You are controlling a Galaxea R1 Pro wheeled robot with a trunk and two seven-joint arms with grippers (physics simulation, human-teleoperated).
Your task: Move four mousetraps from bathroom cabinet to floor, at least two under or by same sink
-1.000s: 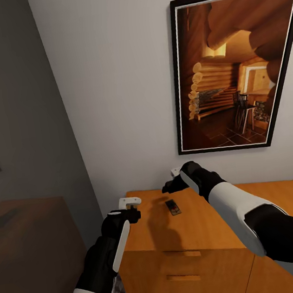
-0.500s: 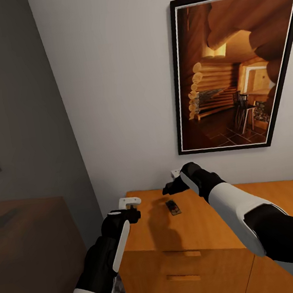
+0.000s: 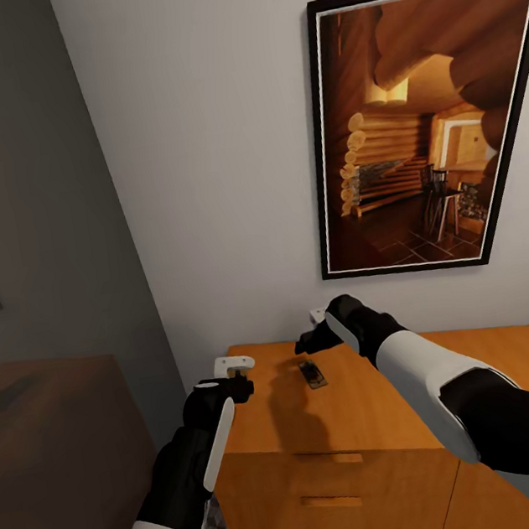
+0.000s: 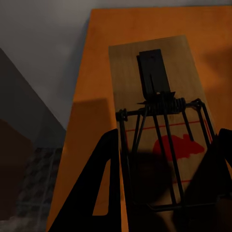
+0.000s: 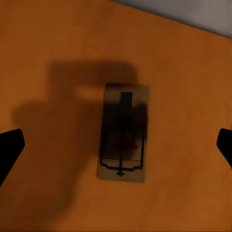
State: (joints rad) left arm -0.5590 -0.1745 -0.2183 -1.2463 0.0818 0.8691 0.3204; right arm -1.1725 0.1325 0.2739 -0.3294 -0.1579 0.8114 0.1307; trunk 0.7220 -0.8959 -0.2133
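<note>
L gripper (image 4: 164, 183) grasps a mousetrap (image 4: 162, 121) by the cabinet (image 3: 364, 419) edge; R gripper (image 5: 116, 145) w/ jaws released hovers over another mousetrap (image 3: 312, 373) on top.

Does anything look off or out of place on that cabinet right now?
Nothing stands out. One mousetrap lies flat and intact on the cabinet top below the open right gripper. The left gripper holds a second mousetrap level between its fingers.
</note>
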